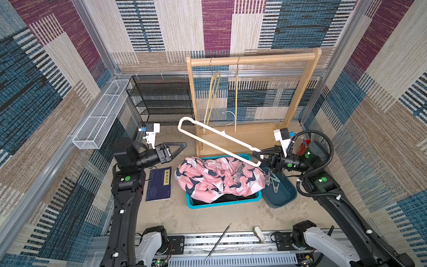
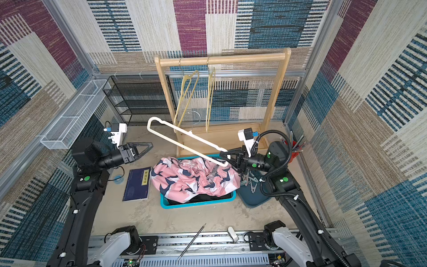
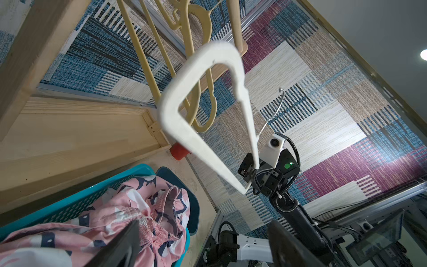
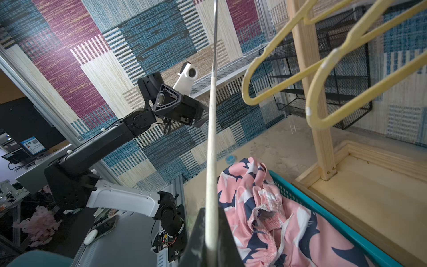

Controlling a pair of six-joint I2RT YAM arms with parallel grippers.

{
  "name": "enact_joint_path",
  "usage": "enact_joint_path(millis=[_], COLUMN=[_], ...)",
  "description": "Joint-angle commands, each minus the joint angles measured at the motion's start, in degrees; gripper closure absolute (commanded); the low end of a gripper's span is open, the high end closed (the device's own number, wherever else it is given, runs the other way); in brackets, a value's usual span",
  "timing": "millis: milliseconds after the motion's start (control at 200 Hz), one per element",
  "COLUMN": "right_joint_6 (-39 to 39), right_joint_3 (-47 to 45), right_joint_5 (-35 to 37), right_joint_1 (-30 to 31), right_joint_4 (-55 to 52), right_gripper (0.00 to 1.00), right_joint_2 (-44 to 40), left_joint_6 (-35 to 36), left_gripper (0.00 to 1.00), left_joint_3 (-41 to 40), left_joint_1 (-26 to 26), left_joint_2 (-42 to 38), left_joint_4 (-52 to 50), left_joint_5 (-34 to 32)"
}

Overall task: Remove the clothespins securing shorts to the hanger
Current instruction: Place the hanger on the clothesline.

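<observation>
The right gripper (image 1: pixel 257 154) pinches the hanger (image 1: pixel 231 138) by its end, holding it clear of the shorts (image 1: pixel 208 180) beneath, while the left gripper (image 1: pixel 182 146) hangs spread and empty opposite.

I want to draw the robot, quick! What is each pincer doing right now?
Left pincer: open, holding nothing.
Right pincer: closed on the white hanger.
</observation>
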Motion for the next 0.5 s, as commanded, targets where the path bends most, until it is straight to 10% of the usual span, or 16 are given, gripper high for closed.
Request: enact_joint_path(millis=[0, 496], right_joint_6=[-2.14, -11.53], right_joint_3=[3.93, 19.63], right_joint_5=[5.94, 34.50], right_joint_1=[-0.02, 0.03], right_joint_4=[-2.78, -16.36], right_gripper=[1.00, 1.00], right_joint_2=[-0.87, -5.03], left_joint_6=[3.63, 5.79], left_gripper=[0.09, 0.09], left_joint_3=[1.26, 3.00], left_joint_1=[0.18, 0.27], left_joint_2=[0.27, 0.20], left_joint_4=[-2.79, -6.44], left_joint_5=[-1.39, -2.78])
